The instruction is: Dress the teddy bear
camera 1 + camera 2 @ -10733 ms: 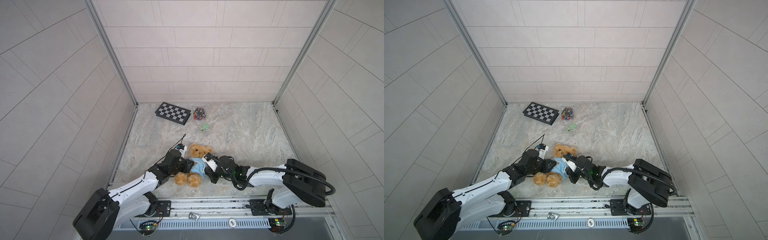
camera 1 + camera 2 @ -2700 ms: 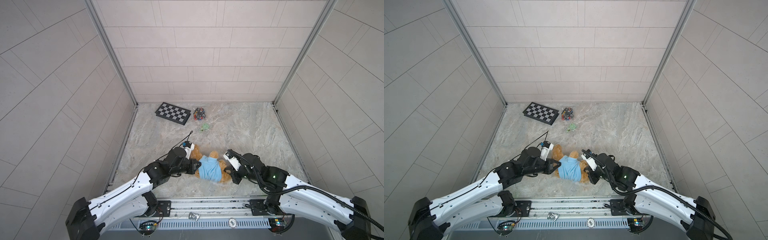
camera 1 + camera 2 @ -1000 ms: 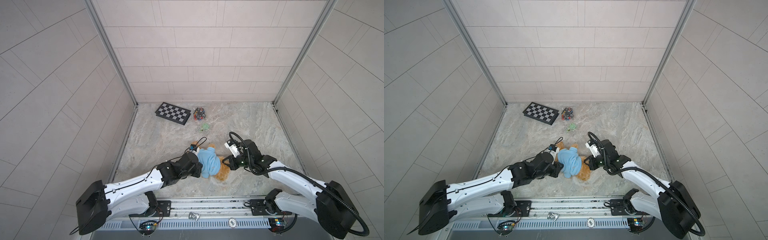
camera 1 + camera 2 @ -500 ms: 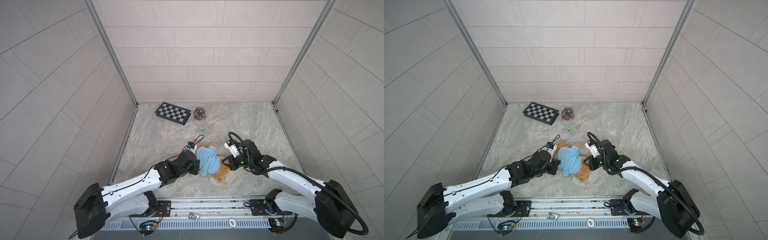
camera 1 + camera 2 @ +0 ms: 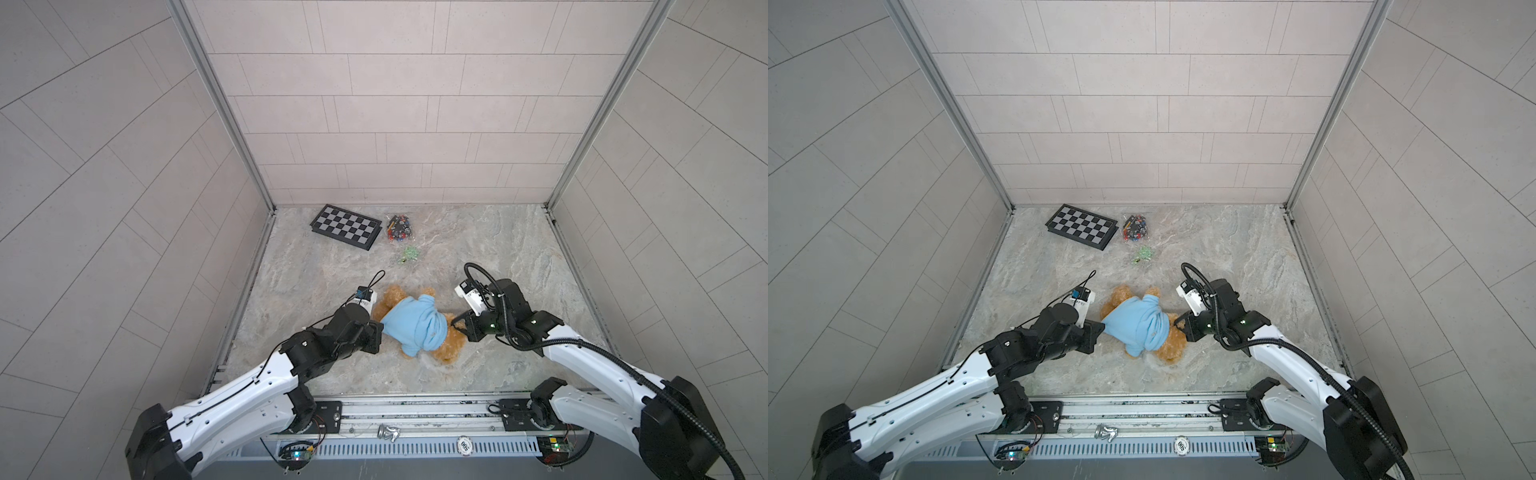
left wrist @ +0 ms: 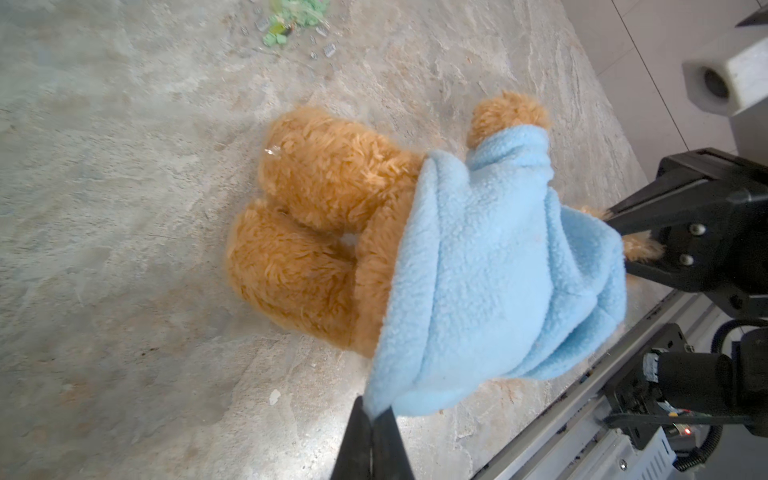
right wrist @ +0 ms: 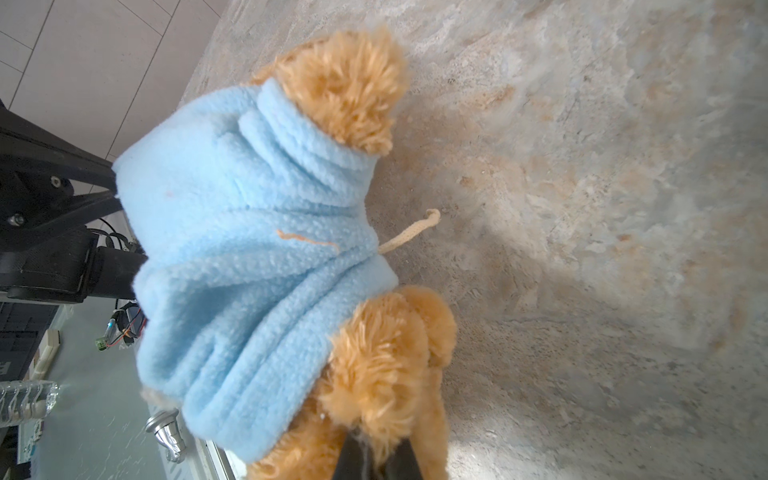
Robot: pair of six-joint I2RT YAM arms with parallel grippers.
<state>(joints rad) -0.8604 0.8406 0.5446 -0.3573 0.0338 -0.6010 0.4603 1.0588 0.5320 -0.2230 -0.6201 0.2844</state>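
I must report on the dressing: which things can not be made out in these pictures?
- Face of the teddy bear: no view shows it; the blue hoodie and fur cover it.
- Tips of the right gripper: sunk in the bear's fur, right wrist view.
- Left gripper: left wrist view shows only the tips pinching the hoodie hem; the edge cuts the rest.
- Small bag, both top views: contents too small.

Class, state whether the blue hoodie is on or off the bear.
On: the blue hoodie covers the torso of the teddy bear; legs and one paw stick out.
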